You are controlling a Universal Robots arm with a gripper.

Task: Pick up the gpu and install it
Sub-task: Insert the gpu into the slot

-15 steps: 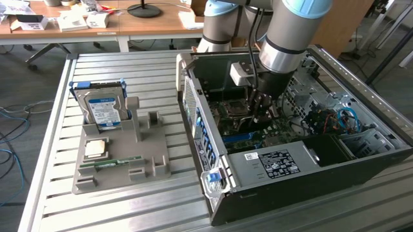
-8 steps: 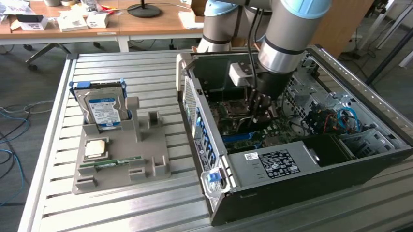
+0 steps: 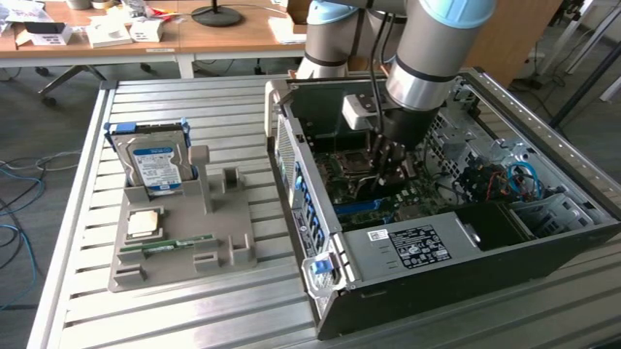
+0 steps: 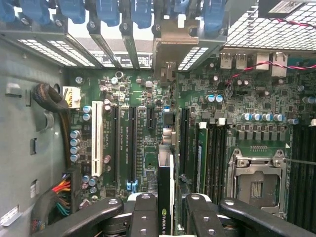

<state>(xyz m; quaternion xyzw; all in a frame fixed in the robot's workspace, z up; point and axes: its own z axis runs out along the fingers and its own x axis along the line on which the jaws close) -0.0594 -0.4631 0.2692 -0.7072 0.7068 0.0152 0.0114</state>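
inside the open case (image 3: 321,218), lying on its side on the slatted worktop (image 3: 174,320), the arm is reached down over the motherboard (image 4: 148,113). the pincer (image 4: 165,212) is partly closed on the gpu (image 4: 165,197), with a finger set on each flat face of the card; the card is seen edge-on between the black fingers (image 4: 143,217) in the wrist view. that grip by the faces appears chosen so the card is kept on edge, its connector edge presented to the board.

the gpu is held above the expansion slots, roughly in line with the short dark slot (image 4: 149,117) and the long dark slots beside it (image 4: 132,143); whether its edge is touching a slot cannot be told. its silver bracket (image 4: 170,47) is seen up at the rear wall of the case, near the row of blue clips (image 4: 106,12), probably so that the bracket is lined up with a rear opening.

on the exterior view's left, well apart from the case, a grey holder (image 3: 185,240) is stood on the worktop. a hard drive (image 3: 157,166) is kept upright in it, a memory stick (image 3: 179,243) is laid flat, and a tan square part (image 3: 144,222) is rested between them. an upright bay of the holder (image 3: 233,182) is seen without a part.

the empty cpu socket (image 4: 256,185) is left exposed beside the memory slots (image 4: 212,158).
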